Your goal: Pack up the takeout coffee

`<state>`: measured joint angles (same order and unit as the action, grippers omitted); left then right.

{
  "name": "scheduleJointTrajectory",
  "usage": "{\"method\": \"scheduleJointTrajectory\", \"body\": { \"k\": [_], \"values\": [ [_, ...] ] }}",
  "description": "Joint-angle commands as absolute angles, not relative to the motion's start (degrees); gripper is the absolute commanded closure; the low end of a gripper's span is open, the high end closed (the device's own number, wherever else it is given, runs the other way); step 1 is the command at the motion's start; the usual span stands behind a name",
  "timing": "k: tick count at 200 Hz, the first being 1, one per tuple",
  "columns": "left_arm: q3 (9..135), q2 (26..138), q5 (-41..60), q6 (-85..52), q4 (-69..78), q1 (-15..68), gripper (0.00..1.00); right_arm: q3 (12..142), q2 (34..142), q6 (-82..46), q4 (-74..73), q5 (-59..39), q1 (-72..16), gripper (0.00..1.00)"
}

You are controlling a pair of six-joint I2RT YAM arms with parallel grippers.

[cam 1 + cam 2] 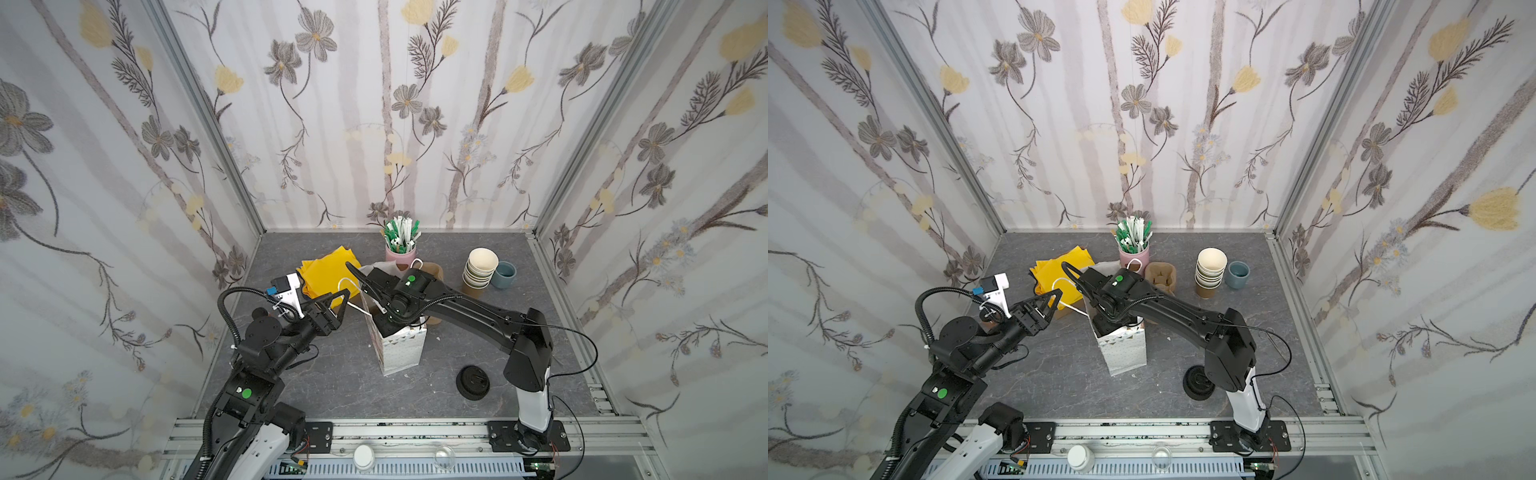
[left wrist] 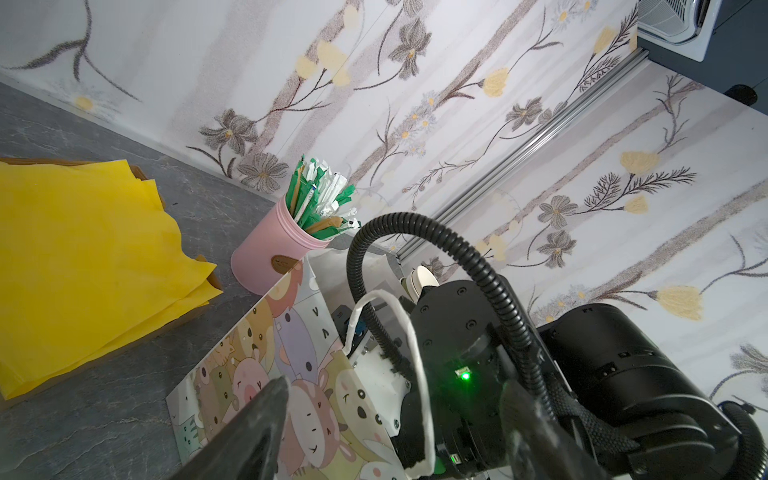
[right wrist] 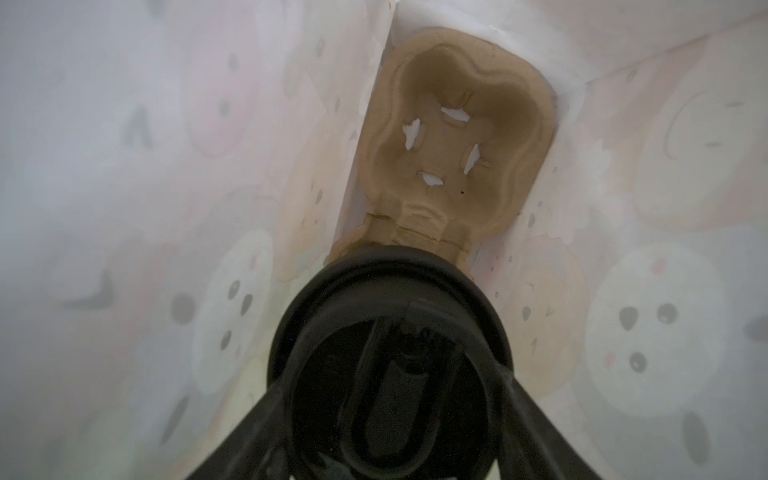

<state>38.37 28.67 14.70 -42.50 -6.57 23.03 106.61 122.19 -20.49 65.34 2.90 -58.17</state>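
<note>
The takeout coffee (image 3: 390, 266) shows only in the right wrist view, as a round black sip lid; its body is hidden. My right gripper (image 3: 390, 386) is shut on it, one finger on each side of the lid, deep inside the cartoon-print paper bag (image 1: 401, 349). A brown pulp cup carrier (image 3: 453, 137) lies on the bag's floor just beyond the cup. In both top views the right wrist fills the bag's mouth. My left gripper (image 1: 345, 294) hangs open at the bag's left top edge, with the white handle loop (image 2: 415, 353) loose between its fingers.
Yellow paper sheets (image 1: 328, 270) lie behind the left gripper. At the back stand a pink holder of stir sticks (image 1: 400, 249), a spare pulp carrier (image 1: 1160, 278), a stack of lidless cups (image 1: 480, 270) and a blue-grey cup (image 1: 503, 274). A black lid pile (image 1: 473, 382) sits front right.
</note>
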Motion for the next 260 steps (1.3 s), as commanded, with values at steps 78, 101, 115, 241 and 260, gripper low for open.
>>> {"method": "scheduleJointTrajectory", "body": {
  "k": [78,101,115,241,260],
  "values": [
    [38.5,28.5,15.1,-42.8,-4.1,22.9,0.2,103.9,122.5,-19.8,63.3,1.8,-58.3,0.41],
    [38.4,28.5,15.0,-42.9,-4.1,22.9,0.2,103.5,122.5,-19.7,63.1,1.8,-58.3,0.41],
    [38.4,28.4,15.0,-42.8,-4.1,23.0,0.2,103.2,122.6,-19.7,63.0,1.8,-58.3,0.41],
    [38.1,28.0,15.0,-42.8,-4.2,22.9,0.2,101.6,123.7,-19.5,62.7,2.5,-58.4,0.41],
    [38.1,27.9,14.9,-42.8,-4.1,23.0,0.2,101.1,123.9,-19.5,62.7,2.8,-58.4,0.41]
  ]
}}
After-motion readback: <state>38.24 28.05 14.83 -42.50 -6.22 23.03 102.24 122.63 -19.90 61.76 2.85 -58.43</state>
